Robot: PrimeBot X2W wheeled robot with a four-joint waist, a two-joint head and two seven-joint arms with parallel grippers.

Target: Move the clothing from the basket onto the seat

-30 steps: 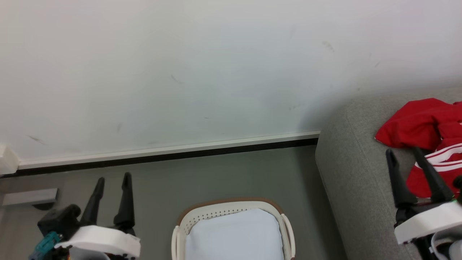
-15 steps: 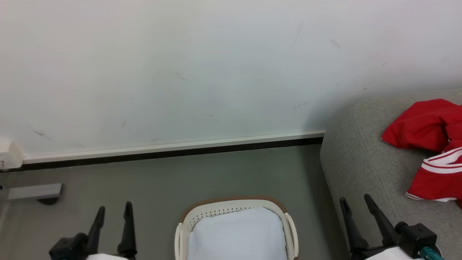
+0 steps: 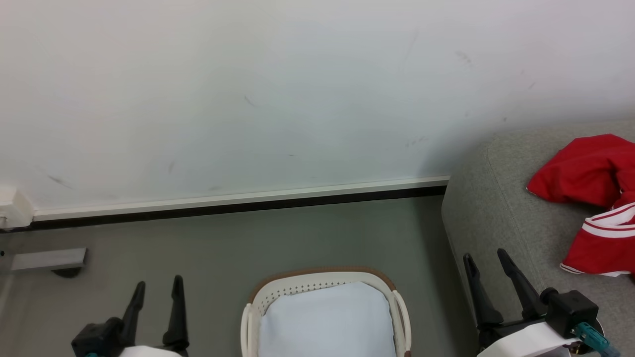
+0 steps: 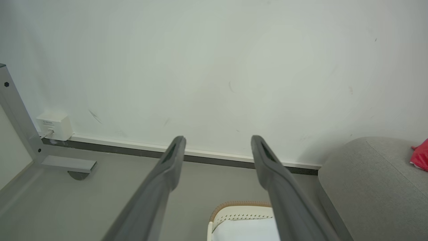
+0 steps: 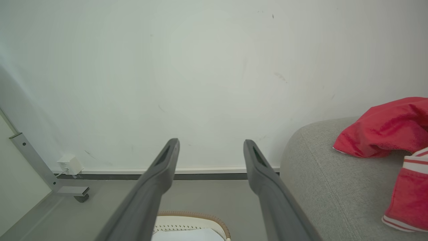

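Observation:
The red clothing [image 3: 593,198] with white stripes lies on the grey seat [image 3: 496,208] at the right; it also shows as red clothing [image 5: 384,129] on the seat [image 5: 321,177] in the right wrist view. The cream basket [image 3: 325,285] with its brown rim stands on the floor at the bottom centre, showing a pale blue-white bottom with nothing red in it. My left gripper [image 3: 156,285] is open at the lower left, beside the basket. My right gripper [image 3: 486,258] is open at the lower right, over the seat's front corner, apart from the clothing.
A white wall with a white and black skirting [image 3: 238,206] runs behind. A grey metal frame foot [image 3: 47,260] and a small white wall box [image 3: 12,208] sit at the far left. Grey floor lies between basket and wall.
My right gripper has drawn back from the red clothing down and to the left and holds nothing. My left gripper has sunk lower in the head view. The camera has shifted slightly.

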